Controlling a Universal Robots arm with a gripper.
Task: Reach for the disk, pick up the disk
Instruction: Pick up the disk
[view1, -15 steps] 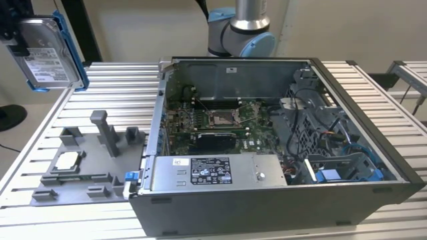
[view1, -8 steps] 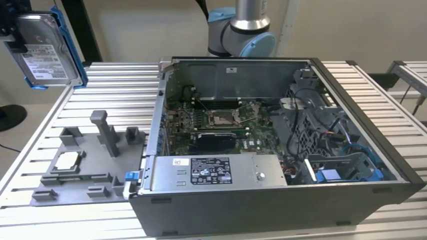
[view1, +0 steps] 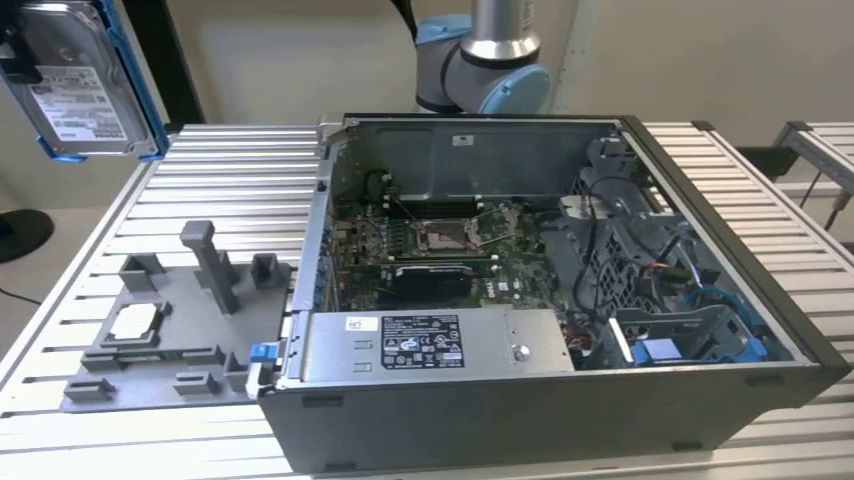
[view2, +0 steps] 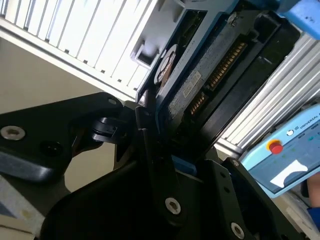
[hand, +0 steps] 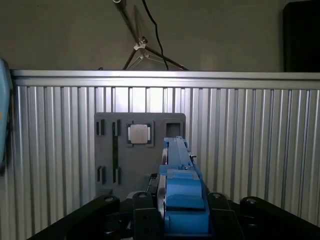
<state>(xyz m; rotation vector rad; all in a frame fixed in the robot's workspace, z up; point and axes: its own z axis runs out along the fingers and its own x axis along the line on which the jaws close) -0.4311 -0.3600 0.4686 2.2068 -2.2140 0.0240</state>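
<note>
The disk (view1: 87, 80), silver-grey with a white label and blue rails, hangs in the air high above the table's far corner, at the exterior view's left. In both wrist views my gripper (hand: 182, 220) is shut on the disk, with a black finger (view2: 147, 135) on each side of it. The first wrist view shows the disk (hand: 182, 192) edge-on with its blue rail between the fingers. The second wrist view shows the disk's underside (view2: 210, 75) with its connector pins.
An open computer case (view1: 534, 280) fills the exterior view's right half of the slatted metal table (view1: 200, 180). A grey fixture plate (view1: 160, 320) with posts and a small silver chip (view1: 134, 322) lies to its left. A teach pendant (view2: 290, 150) lies beside the table.
</note>
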